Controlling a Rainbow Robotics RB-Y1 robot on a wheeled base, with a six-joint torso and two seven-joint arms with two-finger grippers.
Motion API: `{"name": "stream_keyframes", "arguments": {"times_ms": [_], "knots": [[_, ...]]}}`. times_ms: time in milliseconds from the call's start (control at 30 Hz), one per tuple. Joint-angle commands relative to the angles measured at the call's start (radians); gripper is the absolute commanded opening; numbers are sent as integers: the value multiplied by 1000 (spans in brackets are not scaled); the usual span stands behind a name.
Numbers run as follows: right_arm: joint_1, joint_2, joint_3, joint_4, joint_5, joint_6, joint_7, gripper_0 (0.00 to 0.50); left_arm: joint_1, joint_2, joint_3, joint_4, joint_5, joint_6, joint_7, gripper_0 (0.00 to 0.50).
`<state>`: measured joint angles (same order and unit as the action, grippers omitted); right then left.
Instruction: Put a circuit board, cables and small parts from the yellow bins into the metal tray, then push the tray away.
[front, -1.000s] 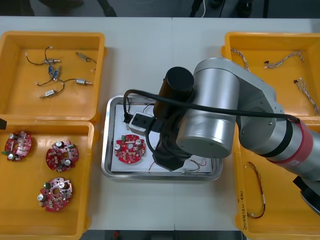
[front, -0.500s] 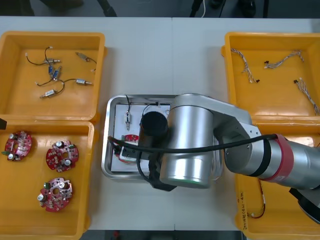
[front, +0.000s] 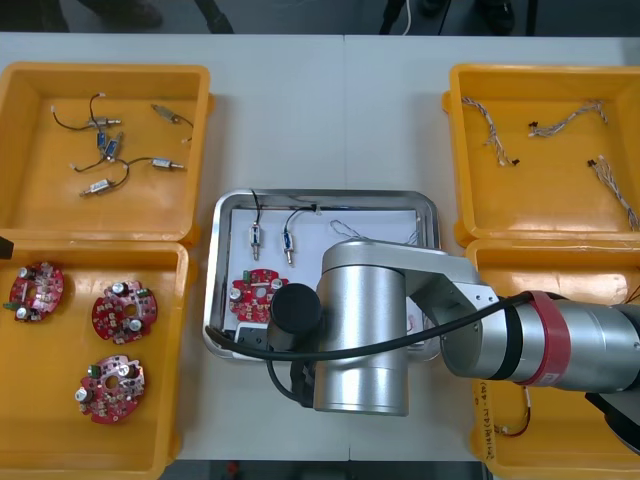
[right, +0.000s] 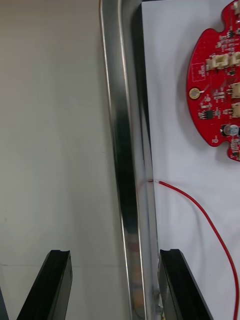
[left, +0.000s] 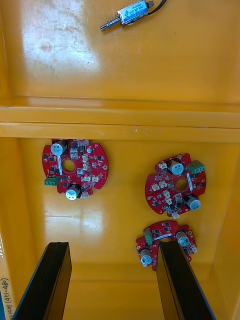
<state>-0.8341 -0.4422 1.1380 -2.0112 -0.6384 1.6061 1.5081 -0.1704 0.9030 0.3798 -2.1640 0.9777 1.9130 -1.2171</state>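
Front view: your right arm (front: 365, 340) lies across the near edge of the metal tray (front: 228, 212), mid-table. Tray holds one circuit board (front: 256, 297) and two small metal parts (front: 256, 238).
Right wrist view: right gripper (right: 117, 285) fingers apart, astride tray rim; red cable (right: 200, 210) lies inside.
Left wrist view: left gripper (left: 115, 282) fingers apart, above yellow bin (left: 120, 117) w/ three boards (left: 75, 166).

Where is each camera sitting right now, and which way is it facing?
Front: above the arms, looking steeply down at the table; the right arm covers the near edge of the metal tray.
Right wrist: on that arm, facing the tray's rim, which runs through the open right hand.
Left wrist: facing into the near left yellow bin at three circuit boards; open left hand.
Shared: front and right wrist both show the tray's red board.
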Motion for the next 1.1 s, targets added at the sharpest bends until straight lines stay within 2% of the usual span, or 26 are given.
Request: {"name": "stream_keyframes", "arguments": {"times_ms": [33,433,800,1100], "knots": [[-33,-24,31,-1,13,-15,57,500,22,-9,31,-28,-10,7,-74,500],[-33,-49,66,6,42,-17,52,500,22,-9,31,-28,-10,7,-74,500],[-33,-13,72,49,69,-17,44,500,22,-9,31,-28,-10,7,-74,500],[-33,-7,74,51,74,-17,37,500,22,-9,31,-28,-10,7,-74,500]]}}
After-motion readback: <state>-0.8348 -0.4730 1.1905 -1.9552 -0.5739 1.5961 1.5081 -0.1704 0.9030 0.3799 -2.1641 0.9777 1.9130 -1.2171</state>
